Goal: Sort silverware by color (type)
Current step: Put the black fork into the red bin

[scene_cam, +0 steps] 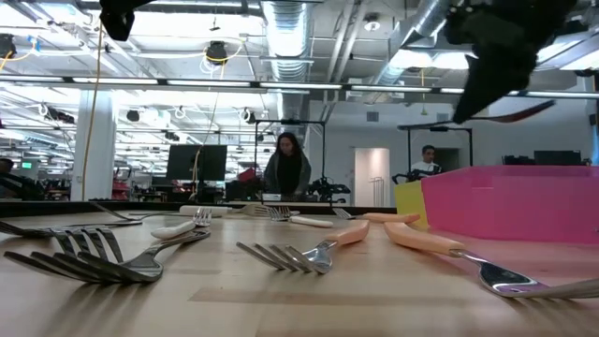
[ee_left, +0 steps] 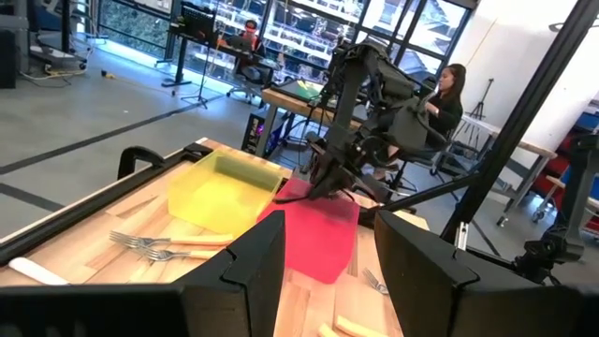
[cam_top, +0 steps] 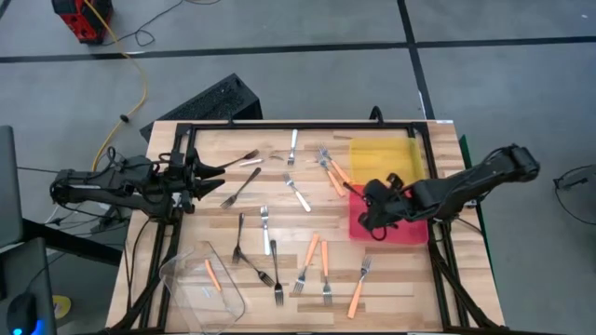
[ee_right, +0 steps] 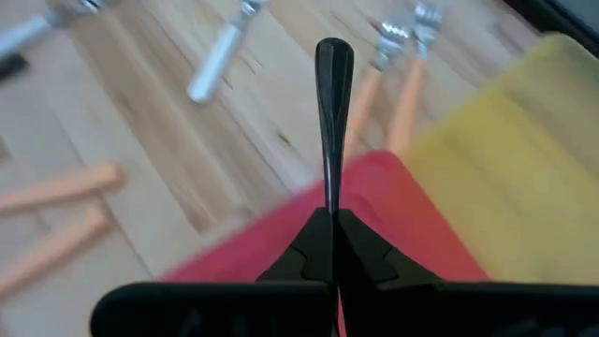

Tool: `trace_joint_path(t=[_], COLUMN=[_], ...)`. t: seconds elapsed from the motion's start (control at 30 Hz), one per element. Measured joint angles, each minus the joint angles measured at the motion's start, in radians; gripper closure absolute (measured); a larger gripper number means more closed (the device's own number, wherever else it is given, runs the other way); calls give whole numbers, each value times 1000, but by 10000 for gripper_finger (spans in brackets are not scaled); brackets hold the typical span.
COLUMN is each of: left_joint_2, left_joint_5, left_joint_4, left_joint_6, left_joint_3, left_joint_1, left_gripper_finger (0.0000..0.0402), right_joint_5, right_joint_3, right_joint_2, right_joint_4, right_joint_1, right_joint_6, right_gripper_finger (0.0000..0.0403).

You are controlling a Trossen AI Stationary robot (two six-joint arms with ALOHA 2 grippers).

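Right gripper (ee_right: 329, 217) is clamped on a black fork (ee_right: 332, 112), holding it above the left edge of the red tray (cam_top: 410, 233), beside the yellow tray (cam_top: 377, 158). Left gripper (cam_top: 216, 172) waits at the desk's (cam_top: 391, 288) left side with its fingers apart and nothing between them. The grip is only on the thin middle of the fork, so it could swing or slip out; released this close to the tray edge, it might tip back onto the desk. Orange forks (cam_top: 326, 259), white forks (cam_top: 264, 228) and other black forks (cam_top: 239, 237) lie scattered across the desk, and 1 orange fork sits in the tub (cam_top: 200, 284); nothing visibly blocks the drop.
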Motion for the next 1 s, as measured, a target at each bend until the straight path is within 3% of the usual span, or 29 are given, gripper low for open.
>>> trace_joint_path(t=[0.3,0.6,1.0], left_joint_2=[0,0,0], left_joint_5=[0,0,-6], left_joint_4=[0,0,0], left_joint_6=[0,0,0], left_joint_3=[0,0,0], left_joint_1=[0,0,0], left_gripper_finger=[250,250,250], right_joint_5=[8,3,-10], right_joint_3=[-68,-247,-414], right_joint_2=[-73,-137,-136], right_joint_4=[-149,-39,113], right_joint_1=[150,245,256], right_joint_6=[21,140,175], right_gripper_finger=[382,382,382])
